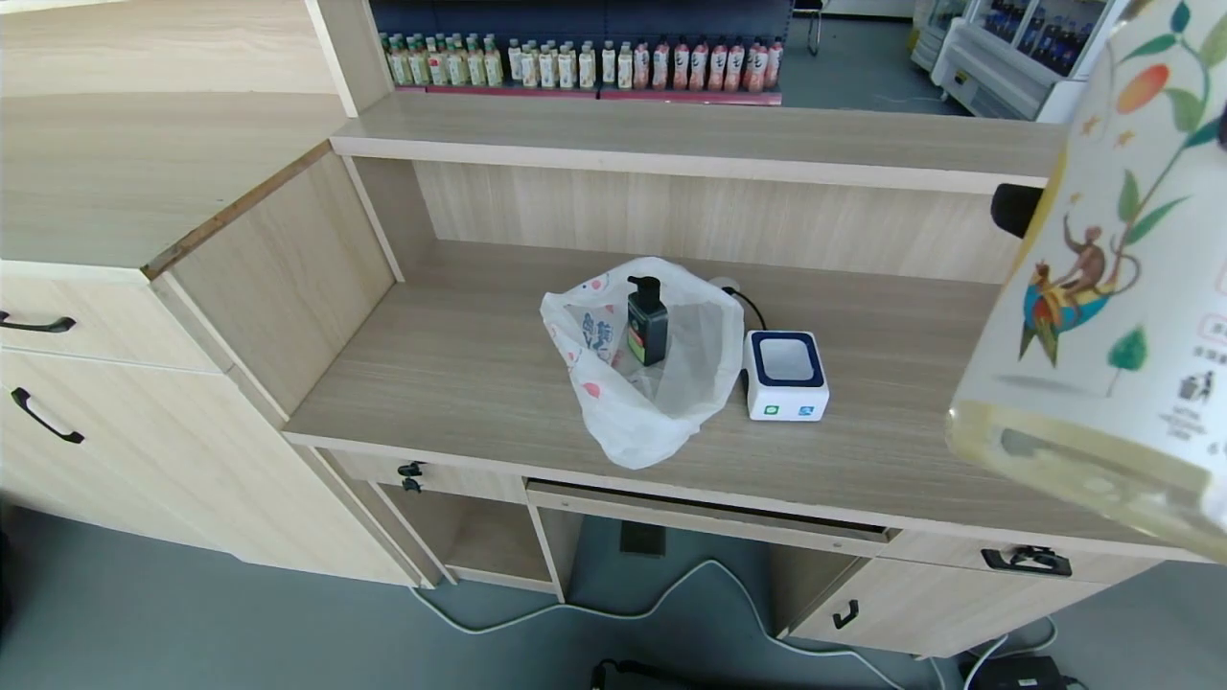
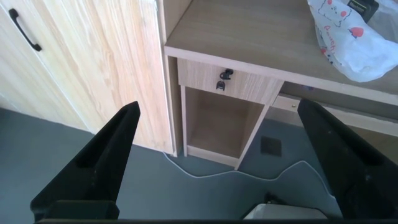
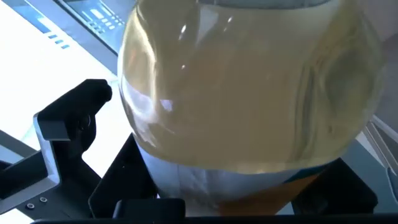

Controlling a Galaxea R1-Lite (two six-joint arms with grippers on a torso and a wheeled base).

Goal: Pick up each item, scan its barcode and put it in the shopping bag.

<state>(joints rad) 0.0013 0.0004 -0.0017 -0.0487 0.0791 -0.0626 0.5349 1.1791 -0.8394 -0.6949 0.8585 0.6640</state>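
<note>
The head camera sits high and looks forward and down on the desk (image 1: 460,374). The shopping bag (image 1: 623,422) lies at mid-distance in the centre, and a bottle (image 1: 1102,287) hangs very close to the lens, right of the bag. The left wrist camera is low, out in front of the desk (image 2: 249,31) and left of the bag (image 2: 354,46). It faces the keyed drawer (image 2: 222,78) and the floor. Both views share the bag and that drawer (image 1: 412,474). The right wrist camera is pressed close to the bottle's (image 3: 249,93) upper part.
</note>
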